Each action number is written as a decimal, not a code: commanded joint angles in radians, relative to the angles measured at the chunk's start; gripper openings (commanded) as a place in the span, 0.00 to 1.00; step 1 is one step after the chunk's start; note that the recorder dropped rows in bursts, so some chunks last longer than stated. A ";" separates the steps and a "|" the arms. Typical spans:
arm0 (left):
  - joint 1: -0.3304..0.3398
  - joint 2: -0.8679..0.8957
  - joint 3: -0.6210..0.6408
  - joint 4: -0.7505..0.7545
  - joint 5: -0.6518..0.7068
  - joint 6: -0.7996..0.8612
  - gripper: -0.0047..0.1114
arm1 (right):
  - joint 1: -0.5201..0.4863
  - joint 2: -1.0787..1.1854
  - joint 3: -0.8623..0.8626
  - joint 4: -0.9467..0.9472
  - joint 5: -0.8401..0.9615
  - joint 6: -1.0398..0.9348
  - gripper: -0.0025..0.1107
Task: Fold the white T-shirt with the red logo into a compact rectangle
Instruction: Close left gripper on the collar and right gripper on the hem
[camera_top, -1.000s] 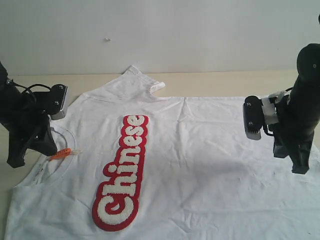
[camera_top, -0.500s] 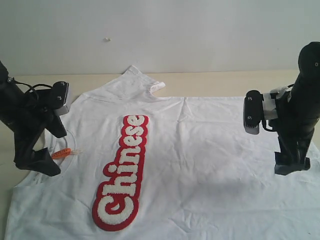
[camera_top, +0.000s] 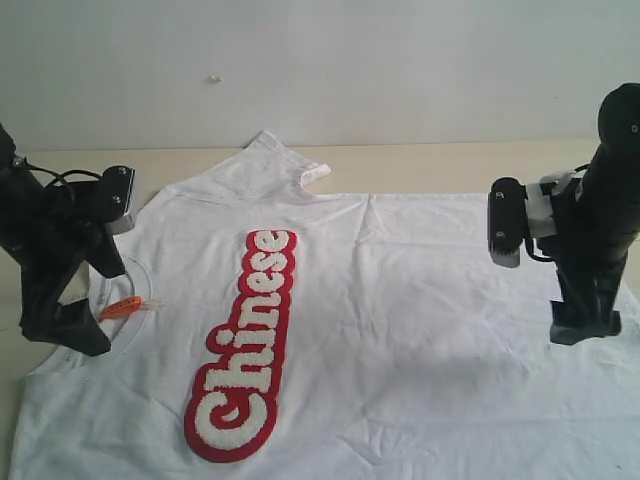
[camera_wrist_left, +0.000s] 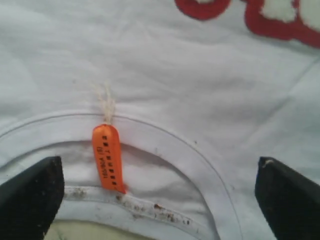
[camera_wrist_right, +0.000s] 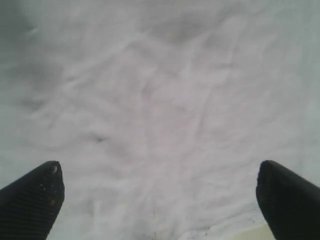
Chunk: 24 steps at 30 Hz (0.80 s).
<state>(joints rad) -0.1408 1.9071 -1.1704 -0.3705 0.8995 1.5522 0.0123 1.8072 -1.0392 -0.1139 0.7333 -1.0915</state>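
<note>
One white T-shirt (camera_top: 420, 300) lies flat and front up on the tan table (camera_top: 450, 160), running past the near edge of view. Its red logo (camera_top: 245, 345) stretches away from the near side. Farther back, the left gripper (camera_wrist_left: 160, 200) hangs over the collar (camera_wrist_left: 165, 145), jaws spread wide either side of the orange tag (camera_wrist_left: 107, 157). The right gripper (camera_wrist_right: 160, 200), equally spread and empty, hangs over plain wrinkled cloth. Beyond them, a sleeve (camera_top: 290, 165) points toward the wall (camera_top: 400, 70).

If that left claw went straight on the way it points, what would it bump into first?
Most likely the collar of the white T-shirt, beside the orange tag; how far off is unclear.
</note>
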 joint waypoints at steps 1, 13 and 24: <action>0.003 -0.011 -0.017 0.053 0.029 0.048 0.95 | -0.087 -0.009 -0.005 -0.021 0.052 -0.151 0.95; 0.001 0.033 -0.097 0.079 0.109 0.089 0.95 | -0.253 0.031 -0.005 0.209 -0.028 -0.300 0.94; 0.001 0.044 -0.097 0.073 0.111 0.085 0.95 | -0.253 0.123 -0.007 0.072 -0.059 -0.451 0.80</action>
<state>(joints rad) -0.1408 1.9509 -1.2625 -0.2917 1.0031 1.6383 -0.2352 1.9114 -1.0408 -0.0316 0.6853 -1.5328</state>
